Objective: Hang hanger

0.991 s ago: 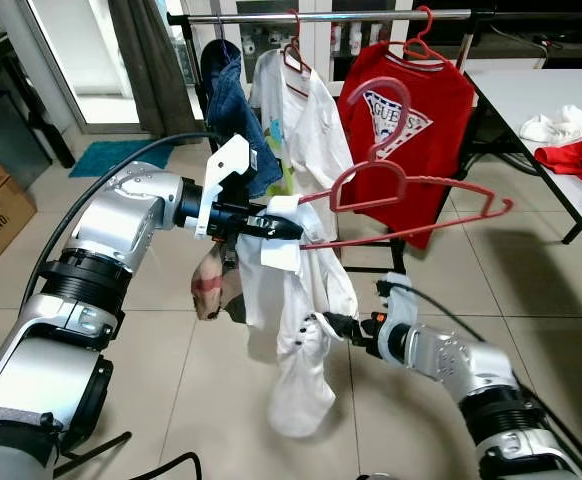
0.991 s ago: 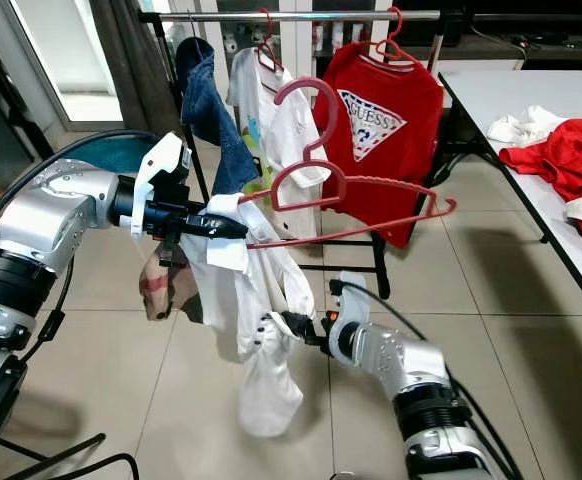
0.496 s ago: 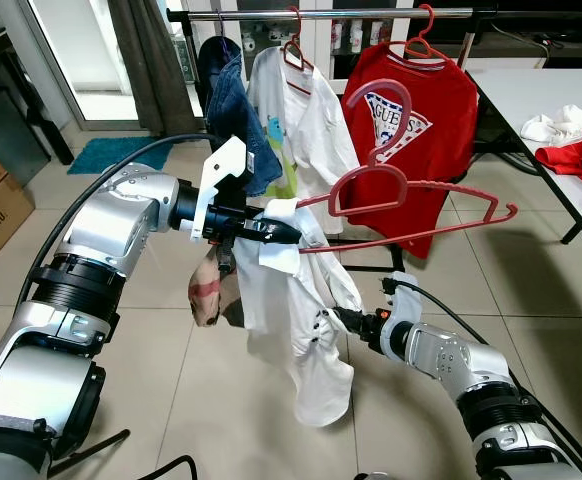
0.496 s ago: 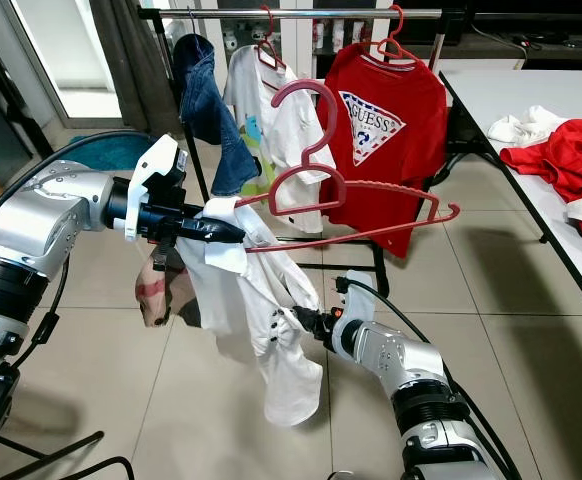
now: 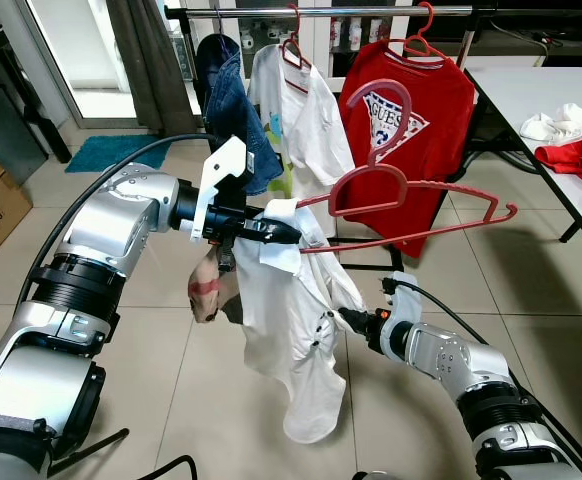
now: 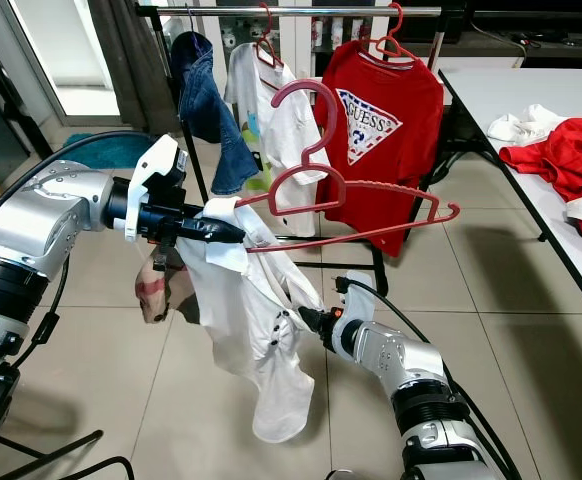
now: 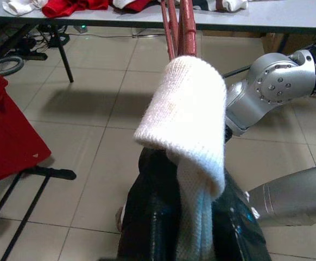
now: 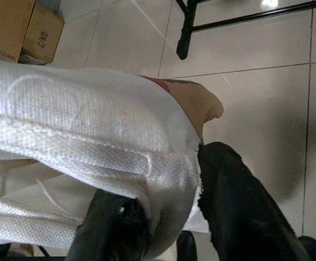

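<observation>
- So the left claw (image 5: pixel 276 230) is clenched on the near end of the red hanger (image 5: pixel 411 205), with a fold of the white shirt (image 5: pixel 291 320) pinched in along with it. The wrist view shows the knit collar draped right over the black fingers.
- The hanger is held roughly level out in the air, hook pointing up toward 12 o'clock. It's below the clothes rail (image 5: pixel 321 12) and well in front of it.
- The shirt isn't properly on the hanger. It hangs in a bunch off the left end, toward 6 o'clock, and the far arm of the hanger at 3 o'clock is bare.
- The right claw (image 5: pixel 349 320) is low, at about 5 o'clock from the left one, clamped on a pinch of the shirt's fabric. Its wrist view shows white cloth squeezed between the two fingers.
- The rail already carries a denim piece (image 5: pixel 233 100), a white tee (image 5: pixel 306 110) and a red tee (image 5: pixel 411 130).
- More clothes are piled on the bench (image 5: pixel 531 90) at 2 o'clock.
- My read: this is the dressing step, not hanging yet. Next, the right claw would need to pull the shirt across so the shoulder slides onto the bare arm.
- Only after that does lifting the hook to the rail make sense.
</observation>
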### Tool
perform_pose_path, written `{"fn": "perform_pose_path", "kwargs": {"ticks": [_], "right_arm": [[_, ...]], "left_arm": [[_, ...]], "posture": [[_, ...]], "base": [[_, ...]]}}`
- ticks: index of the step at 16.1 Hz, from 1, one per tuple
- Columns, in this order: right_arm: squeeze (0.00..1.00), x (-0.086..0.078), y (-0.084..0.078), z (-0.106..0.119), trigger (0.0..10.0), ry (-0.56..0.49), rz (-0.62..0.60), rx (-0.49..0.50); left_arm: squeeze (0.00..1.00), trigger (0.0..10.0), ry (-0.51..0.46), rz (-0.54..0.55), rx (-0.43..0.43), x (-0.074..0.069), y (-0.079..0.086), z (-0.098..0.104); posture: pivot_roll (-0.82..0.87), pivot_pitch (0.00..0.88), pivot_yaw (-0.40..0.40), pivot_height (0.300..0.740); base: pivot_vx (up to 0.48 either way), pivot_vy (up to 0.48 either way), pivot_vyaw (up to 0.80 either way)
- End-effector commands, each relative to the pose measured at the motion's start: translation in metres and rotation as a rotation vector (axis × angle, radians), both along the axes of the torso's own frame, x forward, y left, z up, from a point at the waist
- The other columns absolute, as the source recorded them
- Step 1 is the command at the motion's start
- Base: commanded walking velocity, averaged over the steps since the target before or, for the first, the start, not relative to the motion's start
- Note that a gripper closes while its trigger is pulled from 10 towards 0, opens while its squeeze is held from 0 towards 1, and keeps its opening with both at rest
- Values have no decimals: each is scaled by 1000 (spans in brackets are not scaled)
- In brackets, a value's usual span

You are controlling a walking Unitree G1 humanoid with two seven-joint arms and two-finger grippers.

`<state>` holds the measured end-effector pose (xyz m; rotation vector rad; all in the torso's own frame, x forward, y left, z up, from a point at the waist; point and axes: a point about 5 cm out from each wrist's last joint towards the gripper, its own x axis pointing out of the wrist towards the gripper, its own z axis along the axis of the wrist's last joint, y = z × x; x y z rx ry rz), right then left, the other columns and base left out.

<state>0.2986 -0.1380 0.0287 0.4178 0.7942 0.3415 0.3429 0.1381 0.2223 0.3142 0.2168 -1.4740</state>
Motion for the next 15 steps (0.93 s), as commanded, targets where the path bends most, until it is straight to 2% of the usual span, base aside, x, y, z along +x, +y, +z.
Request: {"fn": "perform_pose_path", "kwargs": {"ticks": [1,4,5,6,7,11,14,15], "right_arm": [[0,2,0,2,0,-7,-3,-10],[0,3,-1,0,0,-9,-8,-11],[0,9,-31,10,0,-83,-166,3],[0,9,-31,10,0,-83,-166,3],[0,13,-75,30,0,-215,-341,-38],[0,13,-71,30,0,-225,-329,-44],[0,12,-81,27,0,-217,-398,-83],[0,12,-89,28,0,-217,-445,-100]], "left_arm": [[0,0,-33,-1,-15,0,3,9],[0,0,-33,4,-11,-1,4,9],[0,0,-39,85,10,-14,23,-7],[0,0,-39,85,10,-14,23,-7],[0,0,-69,269,52,-31,45,-38],[0,0,-75,315,37,-26,39,-45],[0,0,-60,249,46,-42,41,-46],[0,0,-35,219,71,-50,44,-49]], "posture": [[-157,39,63,740],[-156,37,62,740],[-159,0,55,740],[-159,0,55,740],[-169,0,63,740],[-169,0,71,740],[-164,0,76,740],[-161,0,79,740]], "base": [[0,0,0],[0,0,0],[0,0,0],[0,0,0],[0,0,0],[0,0,0],[0,0,0],[0,0,0]]}}
